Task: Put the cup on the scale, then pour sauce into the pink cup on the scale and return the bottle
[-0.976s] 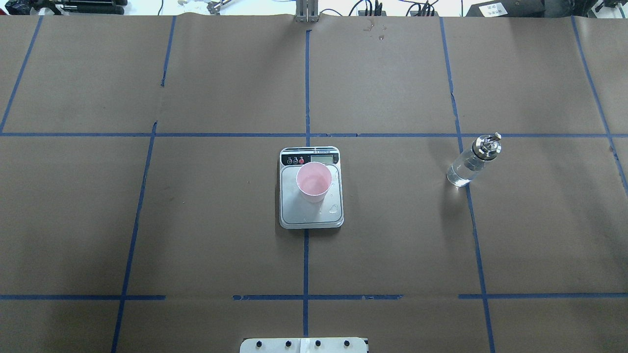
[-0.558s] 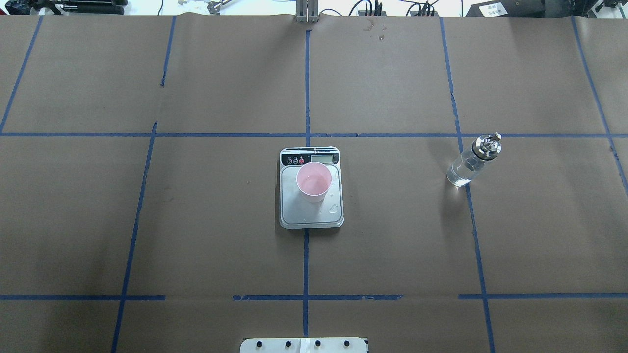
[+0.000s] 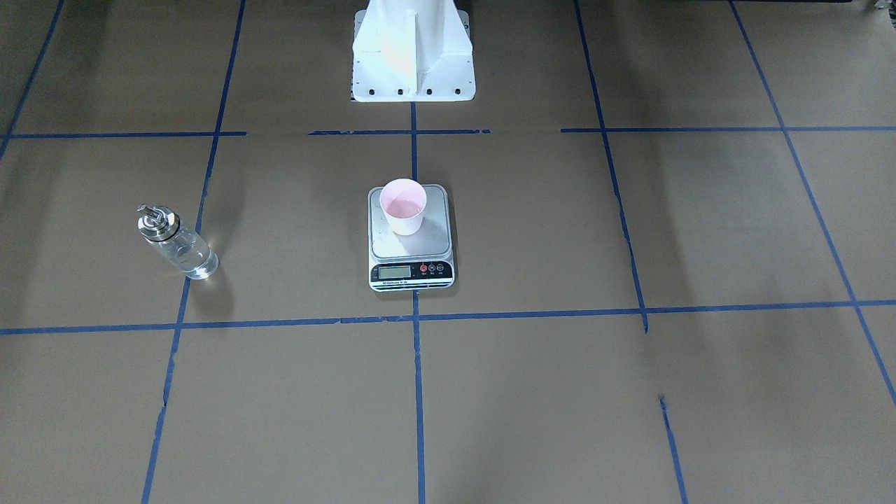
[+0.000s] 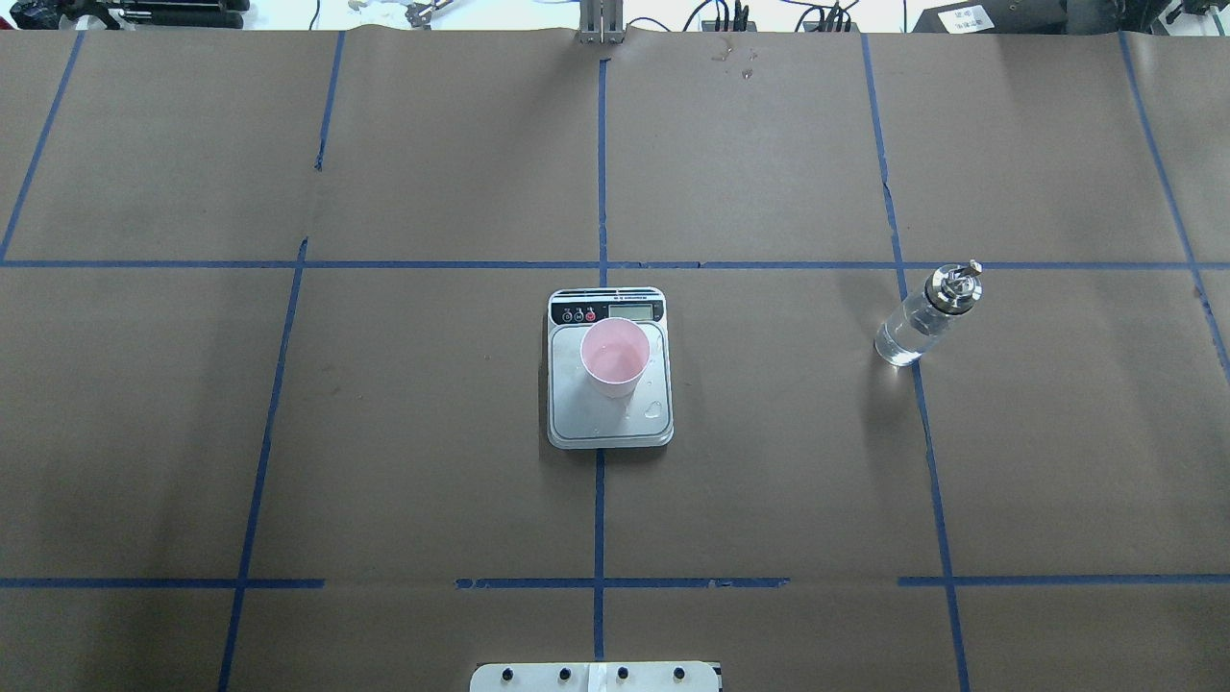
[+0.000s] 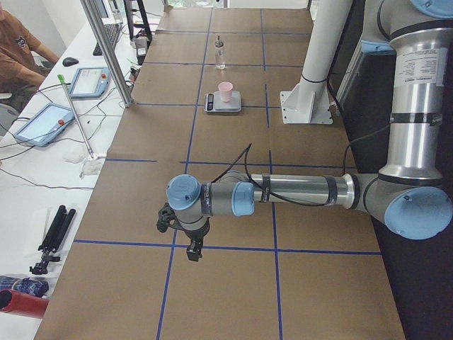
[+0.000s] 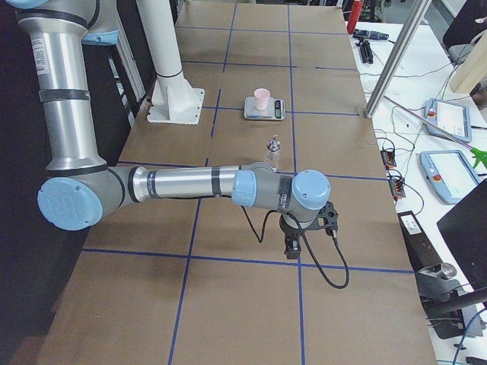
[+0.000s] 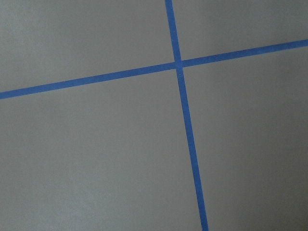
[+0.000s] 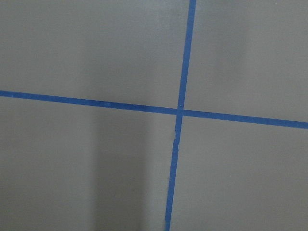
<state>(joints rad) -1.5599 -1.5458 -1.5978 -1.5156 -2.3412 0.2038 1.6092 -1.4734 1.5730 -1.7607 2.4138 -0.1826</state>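
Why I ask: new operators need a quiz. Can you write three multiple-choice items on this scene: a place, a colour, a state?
1. Where is the cup? A) on the scale B) on the bare table C) in a gripper
2. What colour are the tape lines? A) red B) blue C) white
3. How is the bottle? A) lying down B) upright, untouched C) held tilted
Key: 1 A, it sits on the platform; 2 B, blue in every view; 3 B, it stands alone.
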